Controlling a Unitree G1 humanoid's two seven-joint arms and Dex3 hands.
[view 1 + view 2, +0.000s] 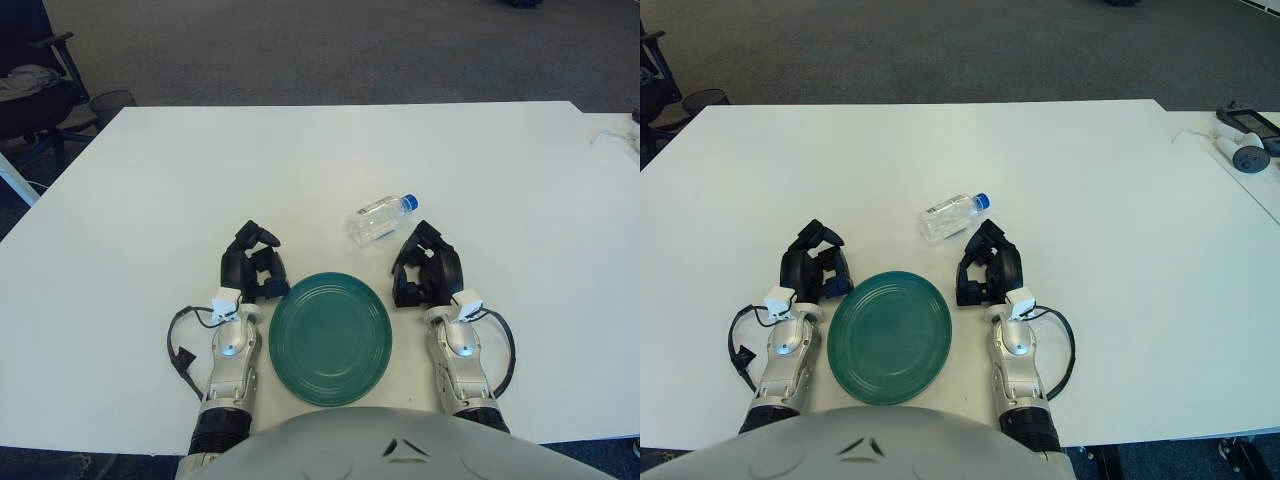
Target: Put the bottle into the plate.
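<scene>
— Where is the bottle (380,218) now, please?

— You see it lying on its side on the white worktop (300,160), behind the green plate (330,338) and a little to the right. Its blue cap (409,201) points away from the robot, to the right. It is clear plastic with a label, and it does not touch the plate.

— And the hands?

— Your right hand (424,266) is just beside the right rim of the plate, with its fingers curled together and holding nothing. Its fingertips are near the bottle (close, but I see a narrow gap, so not touching). Your left hand (252,263) is at the upper left rim of the plate, fingers also curled, nothing inside.

— Is something in the plate?

— You see only its bare green surface.

— What else is around?

— An office chair (35,95) stands on the floor past the far left corner of the worktop. In the right eye view, some small devices (1245,148) lie on a neighbouring table at the far right.
</scene>
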